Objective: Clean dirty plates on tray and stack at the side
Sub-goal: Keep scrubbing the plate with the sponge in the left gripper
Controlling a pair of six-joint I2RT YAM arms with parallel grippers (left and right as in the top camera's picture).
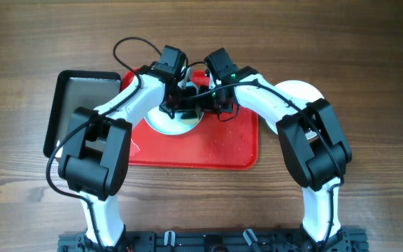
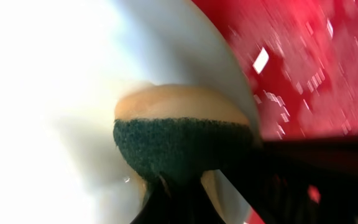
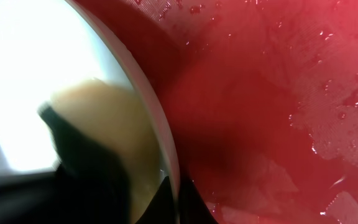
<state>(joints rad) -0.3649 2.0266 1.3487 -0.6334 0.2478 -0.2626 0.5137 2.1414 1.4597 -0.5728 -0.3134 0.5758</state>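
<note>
One pale plate (image 1: 177, 126) lies on the red tray (image 1: 222, 150), at its back left. My left gripper (image 1: 175, 105) is shut on a sponge (image 2: 185, 143) with a dark green scouring face and a yellow body, and presses it onto the plate (image 2: 55, 93) near the rim. My right gripper (image 1: 212, 98) is at the plate's right edge. In the right wrist view its fingers (image 3: 169, 193) straddle the plate rim (image 3: 36, 56) and are shut on it, with the sponge (image 3: 98, 112) just beside them. The tray (image 3: 278, 93) is wet.
A second pale plate (image 1: 301, 91) sits on the table right of the tray, partly hidden by my right arm. A black tray (image 1: 82, 98) lies to the left of the red tray. Both arms crowd the back of the tray.
</note>
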